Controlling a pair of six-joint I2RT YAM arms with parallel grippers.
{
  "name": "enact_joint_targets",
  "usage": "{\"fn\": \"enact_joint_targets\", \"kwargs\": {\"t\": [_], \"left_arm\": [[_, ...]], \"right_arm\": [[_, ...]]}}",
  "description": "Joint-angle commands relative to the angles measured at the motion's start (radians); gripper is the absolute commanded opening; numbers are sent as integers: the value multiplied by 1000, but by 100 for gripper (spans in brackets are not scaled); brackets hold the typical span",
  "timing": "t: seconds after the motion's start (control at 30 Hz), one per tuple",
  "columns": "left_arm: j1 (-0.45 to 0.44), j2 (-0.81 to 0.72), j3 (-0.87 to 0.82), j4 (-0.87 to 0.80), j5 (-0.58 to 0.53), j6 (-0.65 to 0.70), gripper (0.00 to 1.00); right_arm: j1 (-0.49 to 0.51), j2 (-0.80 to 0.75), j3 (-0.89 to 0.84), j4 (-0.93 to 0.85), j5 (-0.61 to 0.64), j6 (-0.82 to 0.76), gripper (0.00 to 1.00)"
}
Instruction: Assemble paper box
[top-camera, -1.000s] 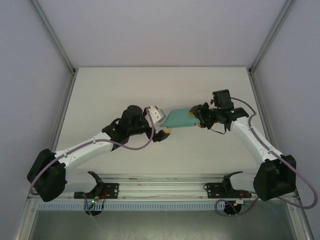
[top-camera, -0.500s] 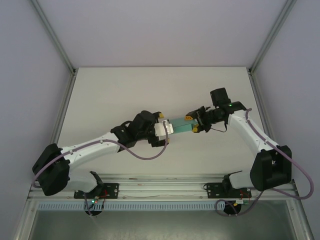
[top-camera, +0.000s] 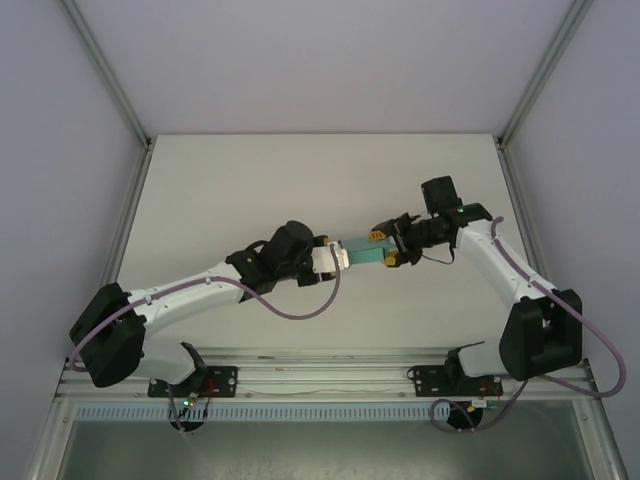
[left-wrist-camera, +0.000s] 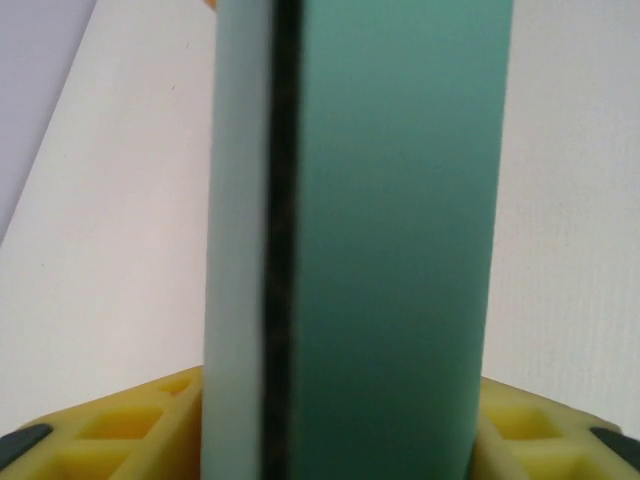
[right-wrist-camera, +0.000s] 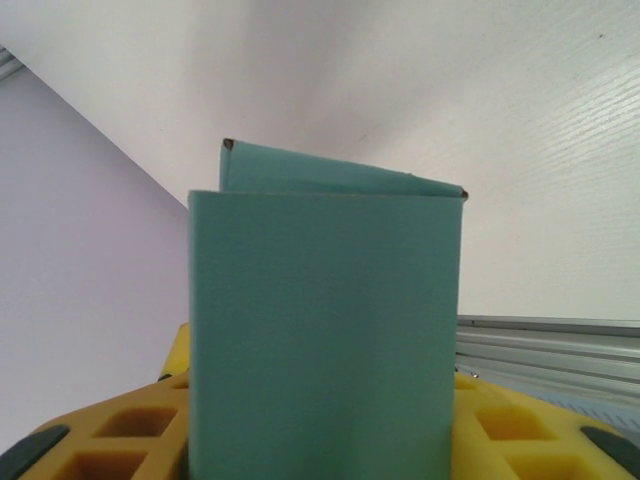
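Paper box (top-camera: 362, 252) held at both ends, left pincer (top-camera: 338, 258) pinching one end, right pincer (top-camera: 386, 250) pinching the other

The top camera looks down from behind the arms (top-camera: 200, 290) over the whole counter (top-camera: 250, 175). Each wrist camera faces the paper box (top-camera: 362, 252) very closely, from opposite ends.

Left wrist view: the paper box (left-wrist-camera: 390, 240) is blurred, cut off top and bottom; right wrist view crops its bottom.
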Motion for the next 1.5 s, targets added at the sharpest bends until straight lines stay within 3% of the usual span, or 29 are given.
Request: {"fn": "enact_joint_targets", "kwargs": {"t": [0.0,0.17,0.27,0.37,0.47,0.53,0.63,0.77,0.9,1.0,1.17,1.47], "left_arm": [[4,9,34,24,-38,-16,43],[7,14,44,-44,-16,-9,36],[13,23,49,-75,-14,-26,35],[26,39,64,-169,44,-22,34],[49,56,85,-267,102,-31,32],[62,79,107,-338,155,-41,32],[87,119,157,-443,221,-68,33],[95,178,202,-536,287,-63,35],[107,222,222,-571,278,-65,35],[112,240,242,-588,290,-74,35],[113,246,239,-581,292,-83,35],[121,264,239,-566,294,-99,36]], "right_arm": [[4,-14,-12,0,-6,-17,53],[-2,-33,-28,72,63,-56,65],[-10,-55,-13,86,219,-160,78],[-25,-116,-3,134,422,-359,88],[-25,-212,-17,196,621,-701,90],[-25,-322,-87,274,571,-923,93],[-19,-440,-195,393,463,-1049,94],[53,-464,-225,356,310,-1179,93],[187,-377,-180,215,453,-1324,89],[219,-265,-122,148,519,-1334,79],[230,-160,-68,93,480,-1384,62],[236,-195,-84,52,404,-1485,62]]}}
